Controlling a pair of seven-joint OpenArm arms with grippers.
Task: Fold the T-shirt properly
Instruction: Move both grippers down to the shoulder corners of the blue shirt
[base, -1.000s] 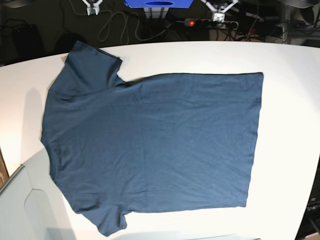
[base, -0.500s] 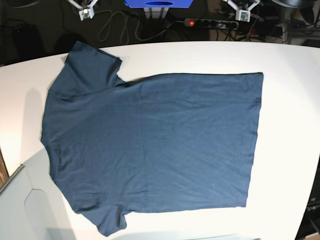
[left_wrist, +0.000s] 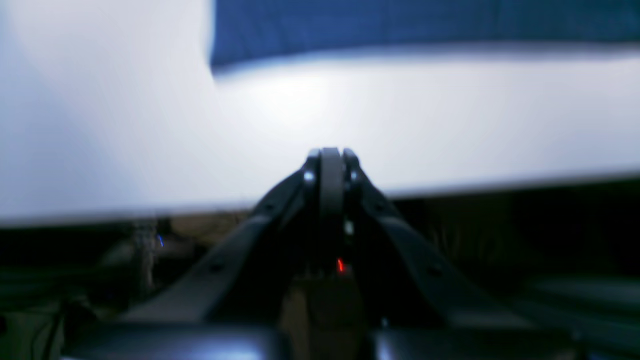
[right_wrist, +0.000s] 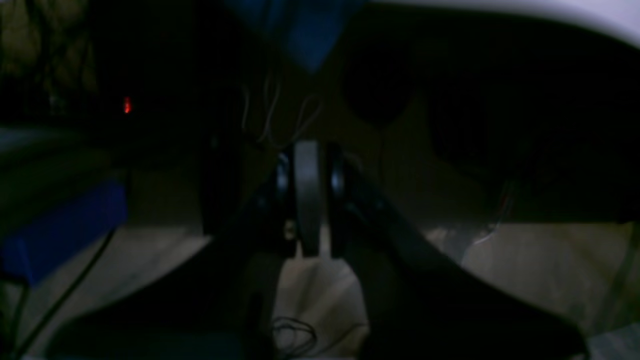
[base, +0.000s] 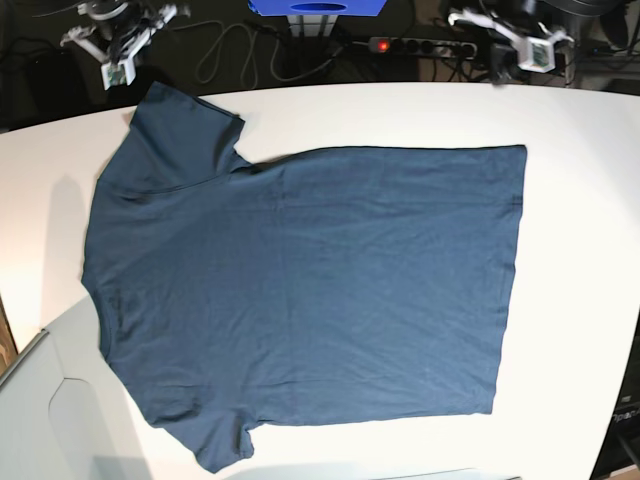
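Left end effector (left_wrist: 330, 167) pressed closed, right end effector (right_wrist: 306, 172) closed too, both empty, T-shirt (base: 300, 290) spread flat on white bench (base: 570, 200)

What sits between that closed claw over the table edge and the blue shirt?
Nothing: in the left wrist view only bare white table separates the shut left gripper from the T-shirt.

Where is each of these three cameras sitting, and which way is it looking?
Base: overhead, looking down on the T-shirt spread on the white table; both arms show at the top edge.
Left wrist: on the left arm, facing past its shut left end effector toward the table edge and shirt.
Right wrist: on the right arm, facing past its shut right end effector toward the dim floor.
Shared: base and left wrist both show the shirt.
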